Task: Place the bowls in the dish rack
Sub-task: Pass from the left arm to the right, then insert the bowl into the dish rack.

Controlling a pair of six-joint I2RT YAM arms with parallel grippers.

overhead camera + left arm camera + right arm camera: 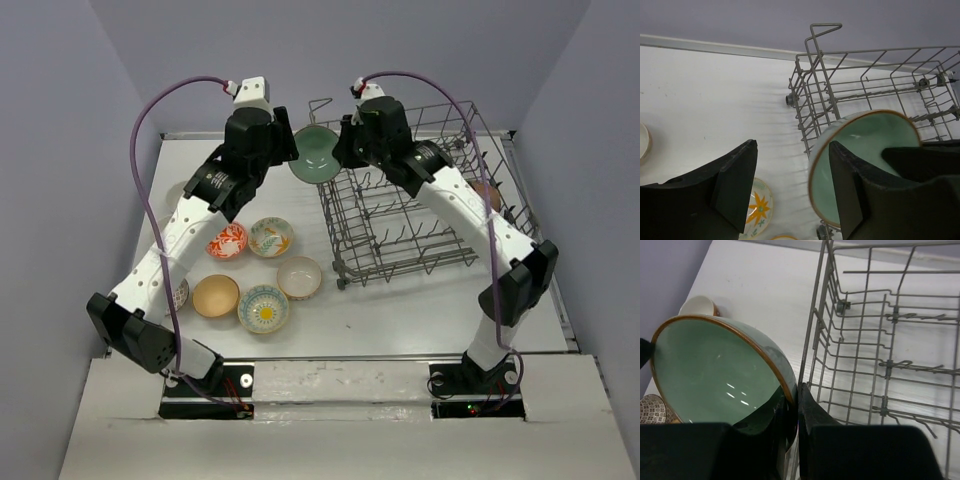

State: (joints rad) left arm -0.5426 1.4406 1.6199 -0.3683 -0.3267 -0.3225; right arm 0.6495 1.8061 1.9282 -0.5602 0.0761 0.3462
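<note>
A teal bowl (314,152) with a brown rim hangs in the air just left of the dish rack (420,210), between my two grippers. My right gripper (343,148) is shut on its rim, one finger inside the bowl (715,370) and one outside, as the right gripper (794,392) shows in the wrist view. My left gripper (288,150) is open beside the bowl. In the left wrist view the bowl (865,145) lies against the right finger, and the left gripper (792,147) has its left finger well clear. The grey wire rack (865,85) (880,340) stands behind.
On the table left of the rack lie a red-orange bowl (228,241), a cream floral bowl (271,237), a white bowl (299,277), a tan bowl (216,296) and a blue-rimmed bowl (263,308). A patterned bowl (180,293) is partly hidden by the left arm.
</note>
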